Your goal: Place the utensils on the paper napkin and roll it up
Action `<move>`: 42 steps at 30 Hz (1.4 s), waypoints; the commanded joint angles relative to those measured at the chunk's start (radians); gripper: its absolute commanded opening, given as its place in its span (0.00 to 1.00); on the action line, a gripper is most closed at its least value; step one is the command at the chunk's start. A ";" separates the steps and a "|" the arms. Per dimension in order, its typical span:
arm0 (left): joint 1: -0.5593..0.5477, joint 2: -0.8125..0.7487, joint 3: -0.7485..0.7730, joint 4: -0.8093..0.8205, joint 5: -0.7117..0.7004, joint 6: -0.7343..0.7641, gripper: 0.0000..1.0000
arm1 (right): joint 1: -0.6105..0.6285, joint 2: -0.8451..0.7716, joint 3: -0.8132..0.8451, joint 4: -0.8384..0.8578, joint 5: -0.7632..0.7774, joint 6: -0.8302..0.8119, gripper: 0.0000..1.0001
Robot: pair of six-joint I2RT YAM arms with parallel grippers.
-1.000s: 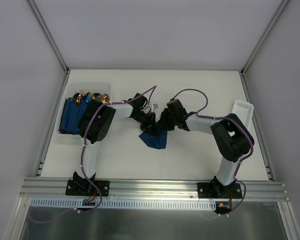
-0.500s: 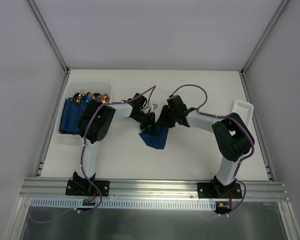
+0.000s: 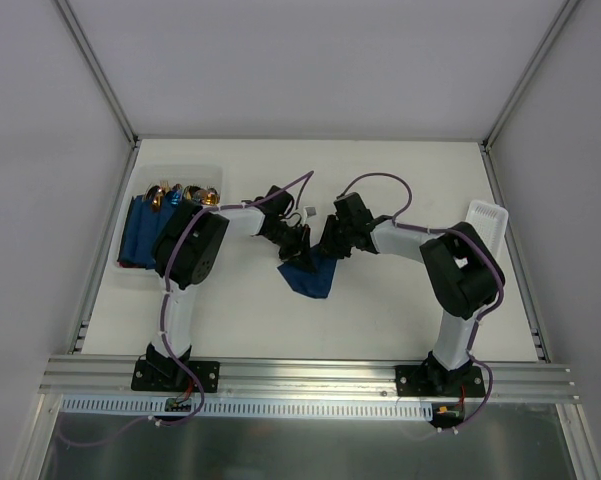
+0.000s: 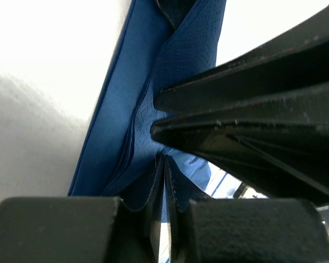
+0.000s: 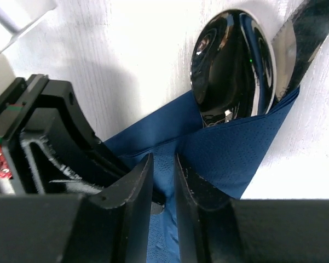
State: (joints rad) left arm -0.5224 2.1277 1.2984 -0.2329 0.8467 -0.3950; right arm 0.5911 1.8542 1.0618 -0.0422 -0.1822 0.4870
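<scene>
The paper napkin (image 3: 310, 277) is dark navy and lies mid-table, its upper corner lifted between both grippers. In the right wrist view the napkin (image 5: 235, 148) covers the utensils: a silver spoon bowl (image 5: 232, 66) and a second silver piece (image 5: 304, 38) stick out past its edge. My right gripper (image 5: 164, 164) has its fingers a narrow gap apart with a crinkled fold of napkin between them. My left gripper (image 4: 165, 164) is shut, its tips pinching a fold of the napkin (image 4: 126, 109). The right gripper's body fills the right side of the left wrist view. The utensil handles are hidden.
A clear bin (image 3: 132, 275) at the left holds dark blue bundles with copper-gold heads (image 3: 170, 197). A white tray (image 3: 486, 214) stands at the right edge. A small pale block (image 3: 308, 212) is part of the left gripper.
The right arm's wrist has shifted slightly toward the back. The napkin and the left arm look the same.
</scene>
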 commanded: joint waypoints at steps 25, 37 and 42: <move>-0.044 -0.060 -0.076 -0.051 0.081 0.024 0.05 | -0.040 0.028 -0.026 -0.054 -0.010 0.013 0.21; -0.028 0.018 -0.080 -0.074 -0.026 0.050 0.03 | -0.060 0.004 -0.051 -0.047 -0.040 0.007 0.21; -0.008 0.026 -0.062 -0.135 -0.040 0.093 0.03 | -0.080 -0.061 -0.056 -0.030 -0.077 0.012 0.27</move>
State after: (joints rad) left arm -0.5476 2.1101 1.2251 -0.2859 0.9112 -0.3565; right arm 0.5354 1.8477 1.0302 -0.0162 -0.2756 0.5156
